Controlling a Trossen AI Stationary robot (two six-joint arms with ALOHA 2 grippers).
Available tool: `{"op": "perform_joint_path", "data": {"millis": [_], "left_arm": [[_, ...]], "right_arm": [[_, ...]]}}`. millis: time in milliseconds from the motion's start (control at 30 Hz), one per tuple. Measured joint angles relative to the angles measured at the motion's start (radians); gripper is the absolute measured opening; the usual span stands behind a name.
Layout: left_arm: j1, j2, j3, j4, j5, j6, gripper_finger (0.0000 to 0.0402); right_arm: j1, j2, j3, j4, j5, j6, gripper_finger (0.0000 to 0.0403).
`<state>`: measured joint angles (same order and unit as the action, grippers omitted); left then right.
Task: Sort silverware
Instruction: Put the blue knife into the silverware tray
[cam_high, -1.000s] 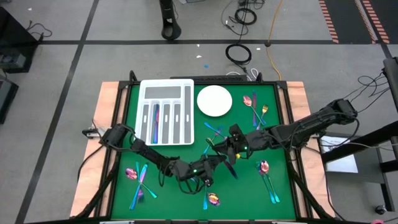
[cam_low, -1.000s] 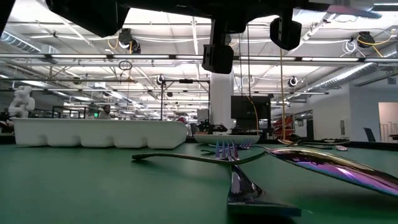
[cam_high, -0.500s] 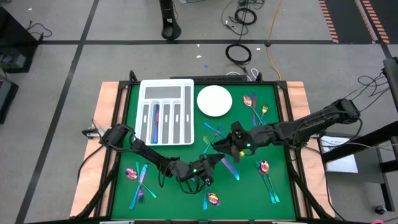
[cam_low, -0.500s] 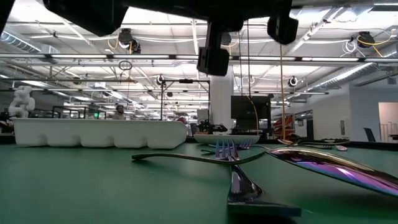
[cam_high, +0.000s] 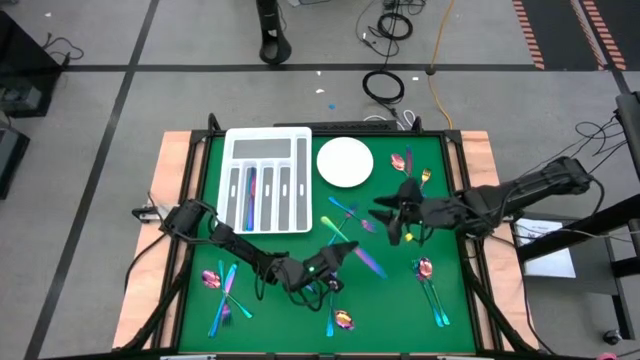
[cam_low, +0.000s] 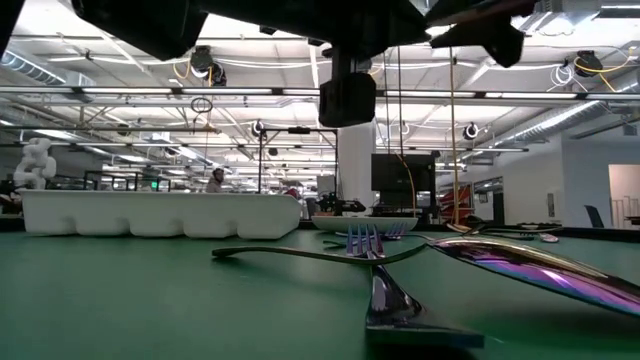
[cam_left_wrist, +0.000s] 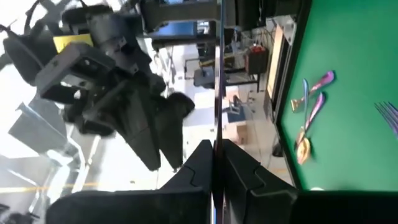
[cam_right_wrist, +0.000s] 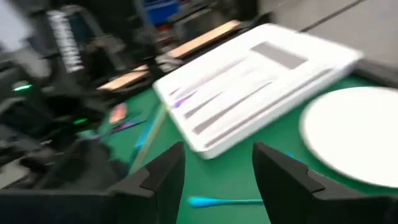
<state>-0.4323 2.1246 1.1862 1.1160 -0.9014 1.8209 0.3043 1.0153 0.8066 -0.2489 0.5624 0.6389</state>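
A handover step appears to be in hand. The left gripper (cam_left_wrist: 217, 163) is held above the near middle of the green table (cam_high: 400, 300), its fingers (cam_left_wrist: 194, 167) pressed together on a thin metal utensil (cam_left_wrist: 218, 74) seen edge-on in the left wrist view; whether it is a knife, fork or spoon cannot be told. The right gripper (cam_right_wrist: 219, 167) is held over the right middle of the table, fingers (cam_right_wrist: 166, 175) spread and nothing between them. The rest of the silverware (cam_high: 428, 280) is scattered over the table: pieces near the left edge, in the centre, at the far right and at the near right. One piece already lies in a slot of the white tray (cam_high: 268, 140) at the far left, beside the round white plate (cam_high: 345, 161). The next move, by this reading, calls for the held utensil to be carried to the tray and released into the slot matching its kind. No brand, label or writing can be read.
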Motion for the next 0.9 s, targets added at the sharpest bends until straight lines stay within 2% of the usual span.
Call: {"op": "perform_joint_path", "data": {"millis": [100,267,400,500,633,733,833,900], "left_arm": [[0.000,0.000,0.000,0.000,-0.034,-0.009,0.0011],[0.000,-0.062,-0.051,-0.001,-0.121,-0.070,0.0011],[0.015,-0.200,-0.169,-0.028,-0.171,-0.200,0.0011],[0.039,-0.343,-0.263,-0.113,-0.202,-0.343,0.0011],[0.100,-0.556,-0.341,-0.365,-0.234,-0.667,0.0011],[0.176,-0.706,-0.360,-0.705,-0.225,-1.052,0.0011],[0.284,-0.816,-0.360,-1.062,-0.096,-1.467,0.0011],[0.369,-0.857,-0.360,-1.240,0.022,-1.703,0.0011]], "right_arm": [[0.013,-0.006,0.000,-0.020,0.109,-0.005,0.0172],[0.037,-0.004,-0.002,-0.014,0.210,-0.051,0.0172],[0.054,-0.003,-0.027,-0.010,0.247,-0.050,0.0172],[0.058,-0.003,-0.049,-0.009,0.251,-0.035,0.0172],[0.058,-0.003,-0.082,-0.009,0.255,0.007,0.0171],[0.058,-0.003,-0.101,-0.009,0.274,0.038,0.0171],[0.058,-0.002,-0.113,-0.014,0.277,0.046,0.0171],[0.058,-0.003,-0.114,-0.010,0.279,0.041,0.0171]]}}
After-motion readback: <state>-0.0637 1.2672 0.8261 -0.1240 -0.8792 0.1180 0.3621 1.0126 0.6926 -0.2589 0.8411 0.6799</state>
